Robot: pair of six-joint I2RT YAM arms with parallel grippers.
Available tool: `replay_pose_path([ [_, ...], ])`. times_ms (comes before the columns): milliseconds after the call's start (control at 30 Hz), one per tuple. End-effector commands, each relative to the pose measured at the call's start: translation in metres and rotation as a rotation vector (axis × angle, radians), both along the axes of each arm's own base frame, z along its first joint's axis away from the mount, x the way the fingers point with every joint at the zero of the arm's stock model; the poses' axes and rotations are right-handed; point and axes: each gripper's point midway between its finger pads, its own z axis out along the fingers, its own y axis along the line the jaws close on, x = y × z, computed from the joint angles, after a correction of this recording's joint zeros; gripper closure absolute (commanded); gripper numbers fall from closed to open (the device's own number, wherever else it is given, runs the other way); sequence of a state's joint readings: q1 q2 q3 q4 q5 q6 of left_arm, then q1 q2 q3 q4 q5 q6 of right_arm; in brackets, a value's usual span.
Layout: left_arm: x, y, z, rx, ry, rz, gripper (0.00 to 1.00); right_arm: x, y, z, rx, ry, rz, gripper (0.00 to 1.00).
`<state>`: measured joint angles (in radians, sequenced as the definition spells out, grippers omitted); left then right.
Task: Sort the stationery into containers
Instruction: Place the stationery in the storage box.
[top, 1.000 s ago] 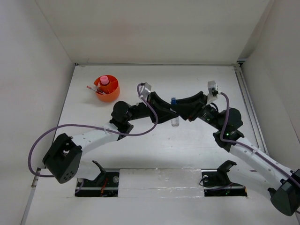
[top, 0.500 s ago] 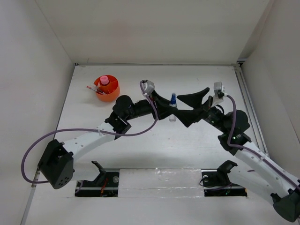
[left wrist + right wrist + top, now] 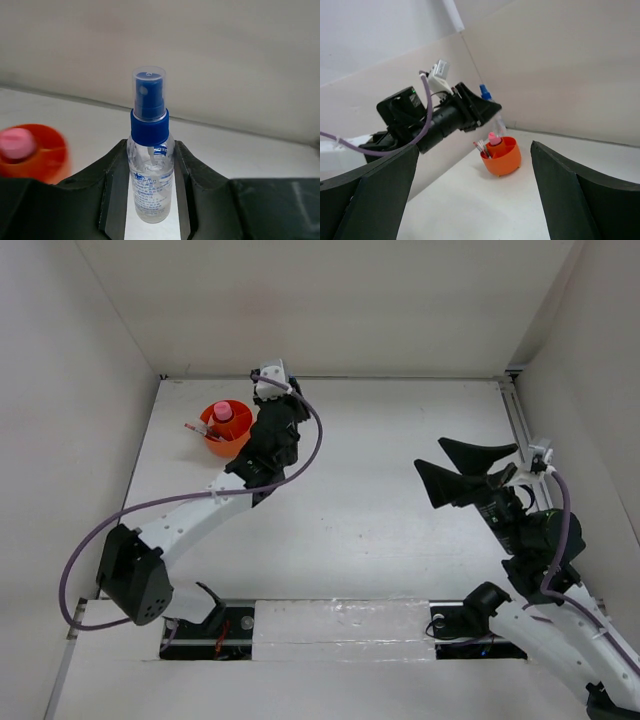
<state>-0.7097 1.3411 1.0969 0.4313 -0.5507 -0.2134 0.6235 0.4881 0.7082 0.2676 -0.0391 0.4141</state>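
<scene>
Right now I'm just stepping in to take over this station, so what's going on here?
The left gripper holds the clear blue-capped bottle upright, close to the orange tub at the far left. The tub holds a pink-capped bottle and pens. The right gripper hangs open and empty on the right.

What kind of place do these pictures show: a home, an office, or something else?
Most likely a robot test cell in a laboratory, not a home or office. A bare white table is boxed in by plain white walls, the left arm and right arm are bolted at its near edge, and an orange tub stands on it.
</scene>
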Motion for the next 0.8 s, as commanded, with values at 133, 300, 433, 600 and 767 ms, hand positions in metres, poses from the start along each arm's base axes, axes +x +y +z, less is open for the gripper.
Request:
replay_pose_path([
  [133, 0.052, 0.141, -0.003, 0.166, -0.033, 0.637, 1.0, -0.005, 0.0, -0.023, -0.04, 0.033, 0.006, 0.0],
  [300, 0.072, 0.145, -0.011, 0.239, -0.091, 0.593, 1.0, -0.011, 0.0, -0.031, -0.048, 0.041, 0.031, 0.0],
  [433, 0.093, 0.145, -0.024, 0.32, -0.084, 0.552, 1.0, -0.011, 0.002, -0.035, -0.061, 0.054, 0.04, 0.0],
  [600, 0.105, 0.137, -0.041, 0.369, -0.065, 0.498, 1.0, -0.01, 0.003, -0.04, -0.067, 0.061, 0.04, 0.0],
  [767, 0.114, 0.136, -0.059, 0.401, -0.042, 0.482, 1.0, -0.009, 0.006, -0.042, -0.075, 0.066, 0.048, 0.0],
])
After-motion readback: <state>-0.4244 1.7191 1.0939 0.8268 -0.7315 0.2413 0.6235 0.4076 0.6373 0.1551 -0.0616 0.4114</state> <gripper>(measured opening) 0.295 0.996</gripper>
